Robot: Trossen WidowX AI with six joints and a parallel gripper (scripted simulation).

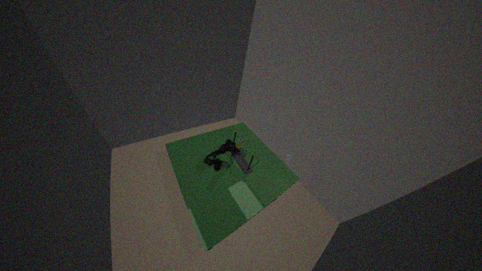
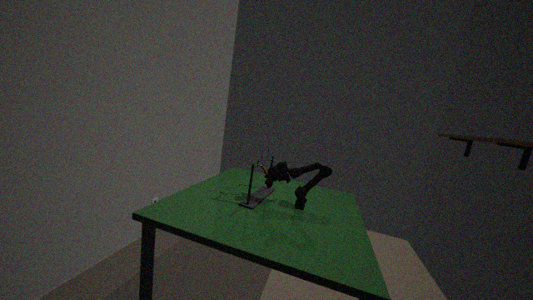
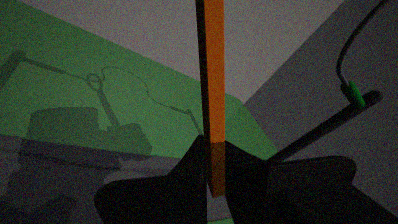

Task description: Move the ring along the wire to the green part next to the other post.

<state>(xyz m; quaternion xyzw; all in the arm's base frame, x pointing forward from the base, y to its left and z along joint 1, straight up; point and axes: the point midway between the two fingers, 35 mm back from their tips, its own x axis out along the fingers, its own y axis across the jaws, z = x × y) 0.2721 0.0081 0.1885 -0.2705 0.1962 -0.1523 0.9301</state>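
My gripper (image 3: 206, 139) is shut on the orange handle (image 3: 215, 75) (image 1: 239, 145) (image 2: 265, 170), which rises out of the top of the wrist view. The ring (image 2: 260, 163) is small in the exterior view, at the upper end of the handle; it is outside the wrist view. In the wrist view, the ring's shadow (image 3: 95, 81) on the table overlaps the wire's shadow, a little beyond the thicker stretch by one post. Actual clearance to the wire cannot be told. A green part (image 3: 356, 95) of the wire joins a post (image 3: 325, 123) at right.
The two posts stand on a grey base, a near post (image 2: 251, 183) (image 1: 251, 162) and a far post (image 1: 234, 137). The curved wire (image 3: 342, 50) spans above it. The grey base (image 1: 243, 164) (image 2: 262, 193) lies under the wire on the green table (image 1: 196, 188) (image 2: 325, 237).
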